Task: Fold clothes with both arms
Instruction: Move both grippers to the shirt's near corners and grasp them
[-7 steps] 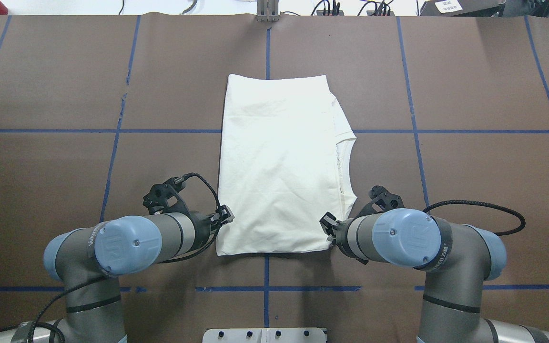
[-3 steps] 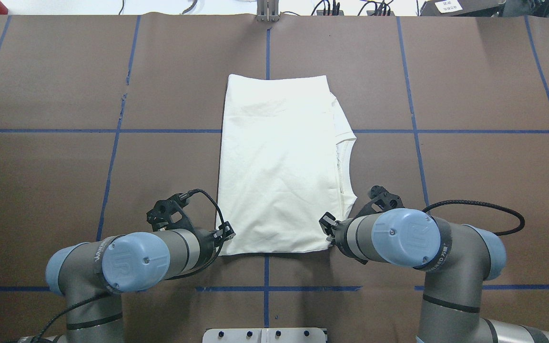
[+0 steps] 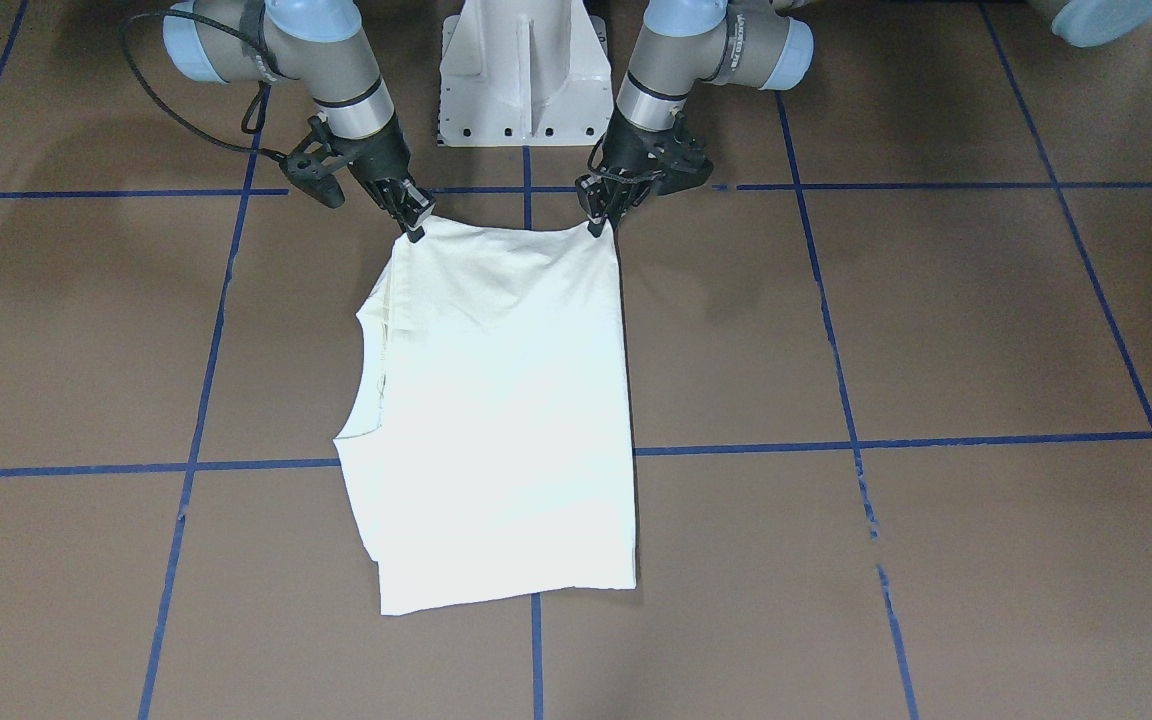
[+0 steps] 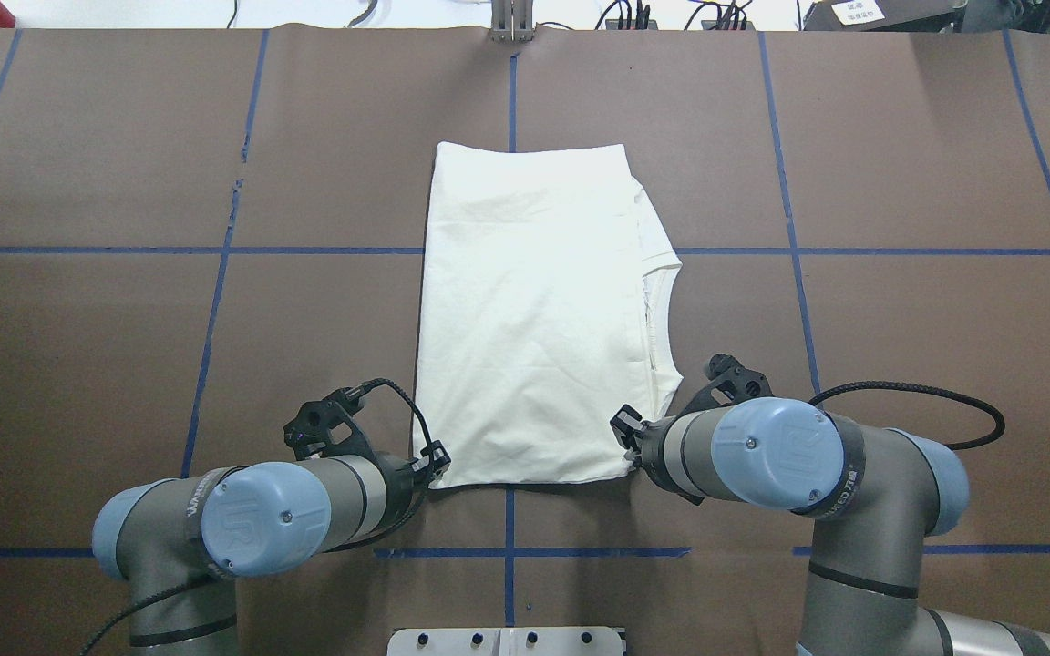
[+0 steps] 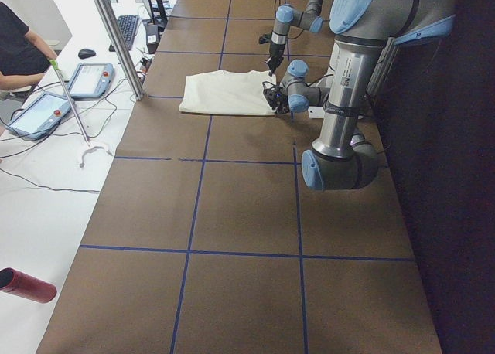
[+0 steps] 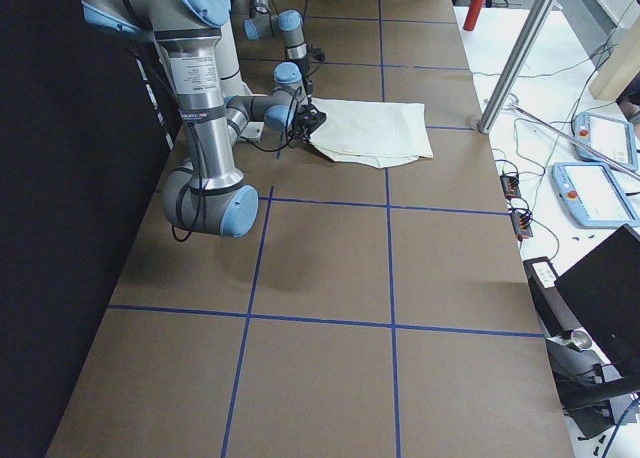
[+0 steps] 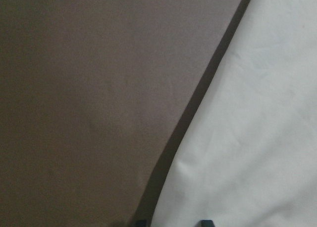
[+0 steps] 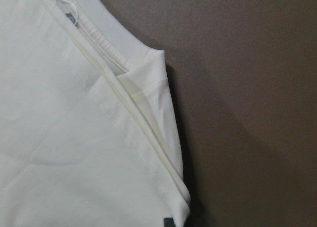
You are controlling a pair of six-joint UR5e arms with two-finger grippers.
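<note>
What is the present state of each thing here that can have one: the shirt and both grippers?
Cream T-shirt: folded to a rectangle, lying flat, collar on the robot's right.
Black two-finger left gripper: seems open, fingertips astride the shirt's near left corner.
Black two-finger right gripper: shut on the shirt's near right corner.

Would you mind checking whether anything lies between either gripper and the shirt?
Nothing visible does: the left gripper and the right gripper each sit right at a near corner of the shirt.
</note>
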